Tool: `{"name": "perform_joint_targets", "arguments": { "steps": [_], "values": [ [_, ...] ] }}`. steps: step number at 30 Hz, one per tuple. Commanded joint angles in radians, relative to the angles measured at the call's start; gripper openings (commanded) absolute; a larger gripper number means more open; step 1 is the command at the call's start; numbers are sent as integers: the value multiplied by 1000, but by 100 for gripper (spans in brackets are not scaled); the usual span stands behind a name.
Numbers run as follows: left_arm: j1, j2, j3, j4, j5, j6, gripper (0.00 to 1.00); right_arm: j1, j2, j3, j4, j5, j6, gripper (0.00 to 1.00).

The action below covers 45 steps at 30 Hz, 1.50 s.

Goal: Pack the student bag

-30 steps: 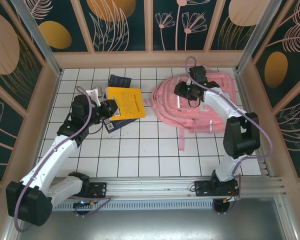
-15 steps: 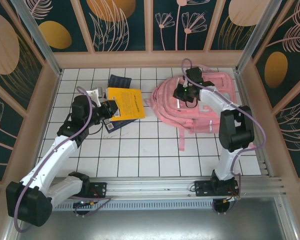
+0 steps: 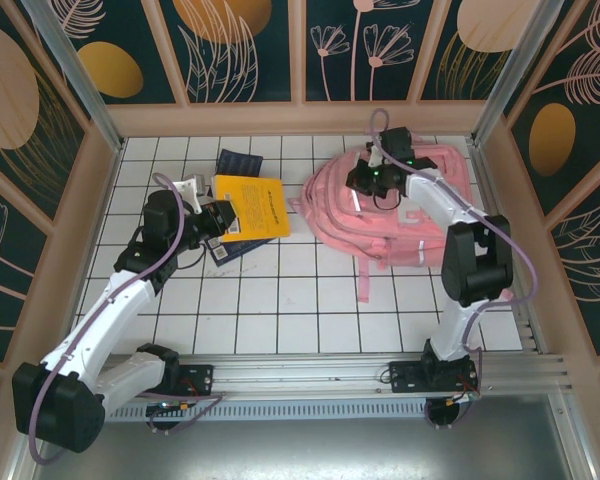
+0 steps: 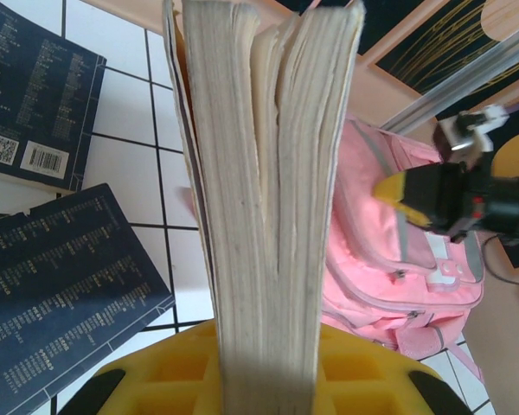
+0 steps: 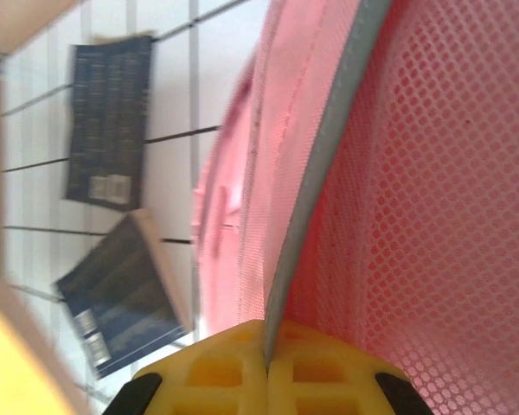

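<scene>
the right gripper point(image 3: 372, 178) has just finished closing: a moment back its jaws stood partly apart over the top of the pink backpack point(image 3: 340, 215), and now they are pinched tight together. its own camera has the two yellow fingers point(image 5: 216, 372) meeting on a thin grey-edged strip of pink mesh, which looks like the rim of the backpack's point(image 5: 432, 173) opening. the arm also shuffled a little across the top of the bag before it settled there. the backpack itself has not moved. it lies flat on the far right side of the tiled table point(image 3: 280, 300), straps trailing toward the near edge. the left gripper point(image 3: 218, 215) has not budged in that time. it holds a thick yellow book point(image 3: 252, 205) clamped between its fingers, page edges facing its camera point(image 4: 268, 173), and waits well to the left of the bag. two dark blue books point(image 3: 238, 162) lie on the tiles by it, one partly under the yellow one. to my eye the grip on the rim is the point of all this: with the edge caught, the right arm can lift it to hold the mouth open so the book can be slid in. nothing is packed yet, and thin mesh could slip out of the pinch.
</scene>
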<state>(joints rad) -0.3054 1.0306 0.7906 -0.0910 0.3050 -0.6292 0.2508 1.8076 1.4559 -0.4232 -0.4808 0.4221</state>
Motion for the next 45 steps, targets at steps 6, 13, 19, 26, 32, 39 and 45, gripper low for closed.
{"name": "perform_joint_targets", "arguments": {
  "steps": [6,13,19,26,32,39,45],
  "values": [
    [8,25,39,105,32,-50,0,-151,-255,-97,243,-508,125,0],
    [8,78,45,238,196,-131,0,-198,-421,-276,484,-627,270,0],
    [6,221,18,483,346,-327,0,-195,-498,-312,564,-653,299,0],
    [-48,380,-53,904,442,-601,0,-196,-510,-299,590,-642,356,0],
    [-114,462,-12,942,431,-620,0,-193,-493,-298,641,-665,397,0],
    [-177,617,44,1024,439,-668,0,-180,-471,-264,649,-680,395,0],
    [-248,809,170,1156,451,-743,0,-176,-470,-258,657,-691,391,0]
  ]
}}
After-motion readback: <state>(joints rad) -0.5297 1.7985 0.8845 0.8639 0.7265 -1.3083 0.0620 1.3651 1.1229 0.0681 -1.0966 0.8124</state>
